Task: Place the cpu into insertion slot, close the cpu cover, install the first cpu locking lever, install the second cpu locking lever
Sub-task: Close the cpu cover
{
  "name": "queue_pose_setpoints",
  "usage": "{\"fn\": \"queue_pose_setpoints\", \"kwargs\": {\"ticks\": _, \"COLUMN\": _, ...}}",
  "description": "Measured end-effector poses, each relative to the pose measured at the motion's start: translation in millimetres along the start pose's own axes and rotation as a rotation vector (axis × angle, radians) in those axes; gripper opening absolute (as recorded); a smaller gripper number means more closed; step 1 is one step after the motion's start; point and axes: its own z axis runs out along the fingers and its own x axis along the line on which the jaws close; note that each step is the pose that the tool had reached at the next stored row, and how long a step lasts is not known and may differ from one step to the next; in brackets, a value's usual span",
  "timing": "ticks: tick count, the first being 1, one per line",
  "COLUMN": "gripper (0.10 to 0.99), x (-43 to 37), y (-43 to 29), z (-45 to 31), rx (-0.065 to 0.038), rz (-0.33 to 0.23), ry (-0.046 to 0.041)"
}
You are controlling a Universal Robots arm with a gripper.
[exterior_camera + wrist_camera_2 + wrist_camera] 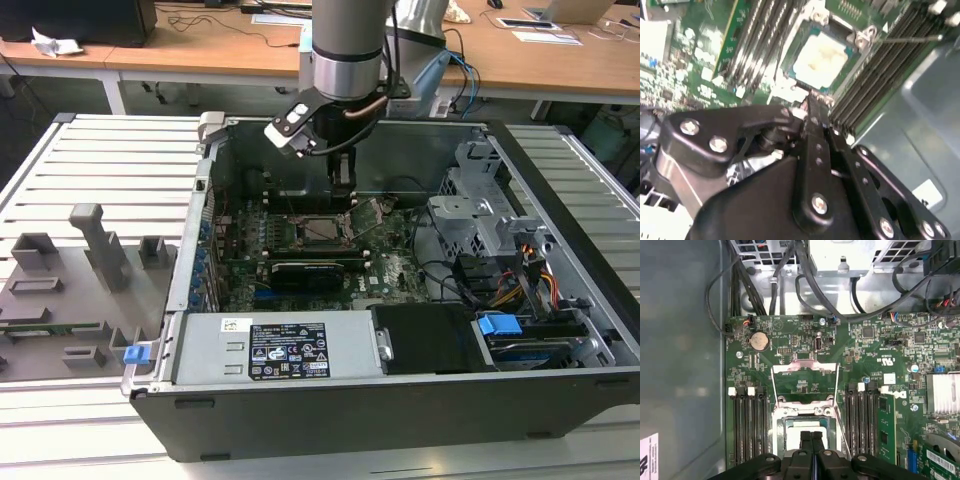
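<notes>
The cpu (821, 56), a pale silver square, lies in the insertion slot (782, 432) on the green motherboard. It also shows in the exterior view as cpu (323, 230). The cpu cover (805, 367) is flipped open, lying back beyond the socket with board showing through its cut-out. A thin wire locking lever (843, 431) stands raised beside the socket, seen again as lever (910, 36). My gripper (811, 436) hangs just above the near edge of the cpu, shut with nothing between its fingers; it shows too as gripper (813, 102) and gripper (342, 198).
Black memory slots (749, 425) flank the socket on both sides. Cable bundles (805, 285) cross above the board. The steel case wall (680, 350) runs close by. A drive cage (490, 210) and power supply (285, 350) fill the case's other parts.
</notes>
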Motion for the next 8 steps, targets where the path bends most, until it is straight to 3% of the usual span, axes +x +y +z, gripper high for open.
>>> {"fn": "queue_pose_setpoints", "kwargs": {"ticks": 3, "gripper": 0.110, "x": 0.1, "y": 0.4, "z": -7.1, "rx": 0.000, "rz": 0.000, "ry": 0.0002}}
{"fn": "queue_pose_setpoints", "kwargs": {"ticks": 8, "gripper": 0.110, "x": 0.2, "y": 2.8, "z": -7.8, "rx": 0.000, "rz": 0.000, "ry": 0.0001}}
